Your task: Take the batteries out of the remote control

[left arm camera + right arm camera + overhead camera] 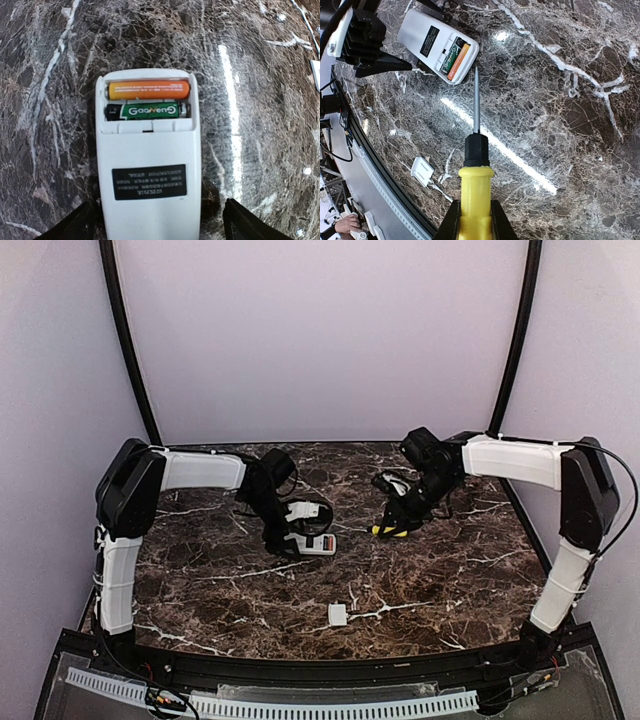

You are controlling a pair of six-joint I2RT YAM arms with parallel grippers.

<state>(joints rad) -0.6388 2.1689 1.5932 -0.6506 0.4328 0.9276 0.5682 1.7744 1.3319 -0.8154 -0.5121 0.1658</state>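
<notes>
- bench (450, 580): the top view gives the overall layout, with both arms reaching in, but the batteries are too small to read there.
- remote (147, 165): back up, lying between the left jaws with its compartment end out ahead of them. The left jaws are open and straddle it. A gap shows on one side, so it isn't clamped. I'd close on the body first, or it will likely skate when levered.
- screwdriver (476, 150): the right jaws grip the yellow handle, blade straight out ahead. The tip is just short of the compartment's end. Only the right wrist view shows that gap.
- cover (422, 171): off, well clear of both jaws.
- orange battery (148, 90), green battery (150, 110): both seated side by side, orange on the outer side nearest the tip. The left wrist view shows the seating but no screwdriver. Suggest going for orange first, with the tip under one end at a shallow angle and a gentle lever so it doesn't fly.
</notes>
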